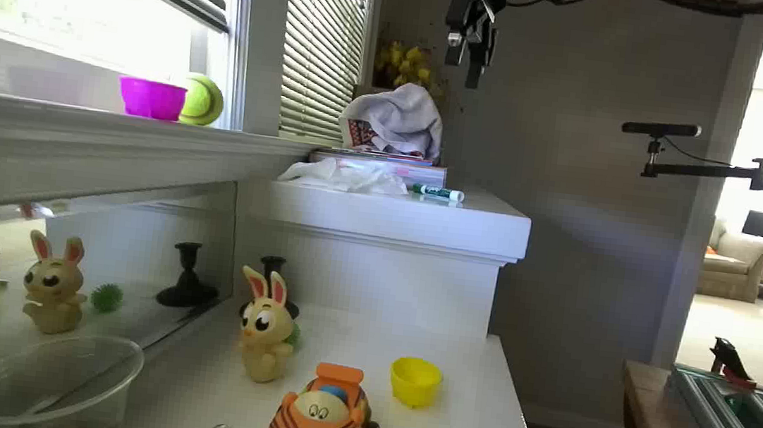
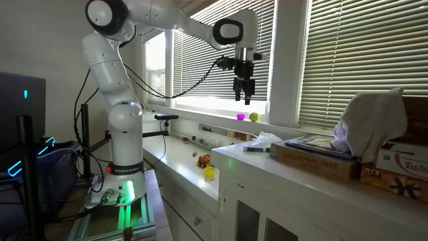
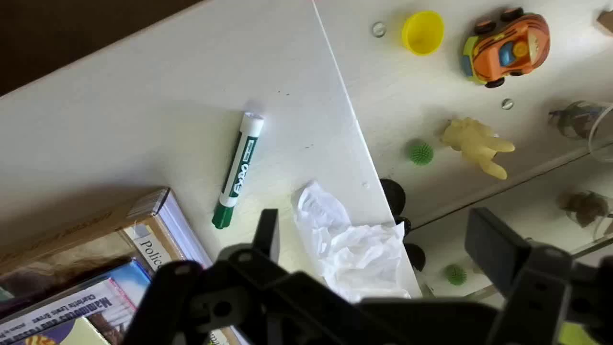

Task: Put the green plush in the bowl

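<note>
Pincer [image 3: 373, 235] hangs empty in midair, its fingers [image 3: 495, 251] spread wide.

In exterior view, green plush [image 1: 204, 100] partly hidden behind magenta bowl [image 1: 152, 99]; orange car [image 1: 319, 416] cut off by bottom edge.

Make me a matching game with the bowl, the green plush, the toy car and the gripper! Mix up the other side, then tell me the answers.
Things
1) bowl
2) green plush
3) toy car
4) gripper

Matches
A) open, holding nothing
B) on the windowsill, beside the bowl
C) mostly orange
D) magenta

Right pairs: 1-D, 2-B, 3-C, 4-A
</note>
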You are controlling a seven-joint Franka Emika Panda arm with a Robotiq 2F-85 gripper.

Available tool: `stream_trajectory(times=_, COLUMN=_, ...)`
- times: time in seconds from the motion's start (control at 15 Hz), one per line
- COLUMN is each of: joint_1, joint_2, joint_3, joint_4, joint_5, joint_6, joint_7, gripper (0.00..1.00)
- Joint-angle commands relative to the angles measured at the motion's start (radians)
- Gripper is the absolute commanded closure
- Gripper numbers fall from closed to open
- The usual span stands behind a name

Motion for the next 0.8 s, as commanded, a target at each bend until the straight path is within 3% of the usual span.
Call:
stream_trajectory(times=0.0, joint_1=-0.025, joint_2=0.003, joint_3=0.021, joint_4=0.003, joint_5=0.009, joint_6=-0.002, joint_7=-0.007, gripper=0.0)
stream_trajectory(times=0.27, joint_1=-0.025, joint_2=0.003, joint_3=0.021, joint_4=0.005, joint_5=0.009, joint_6=-0.002, joint_7=-0.007, gripper=0.0)
stream_trajectory(times=0.47, joint_1=-0.015, joint_2=0.03, joint_3=0.033, joint_4=-0.009, joint_5=0.078, joint_6=0.017, joint_7=0.046, gripper=0.0)
stream_trajectory(times=0.73, joint_1=-0.013, joint_2=0.078, joint_3=0.099, joint_4=-0.054, joint_5=0.14, joint_6=0.106, joint_7=0.221, gripper=0.0)
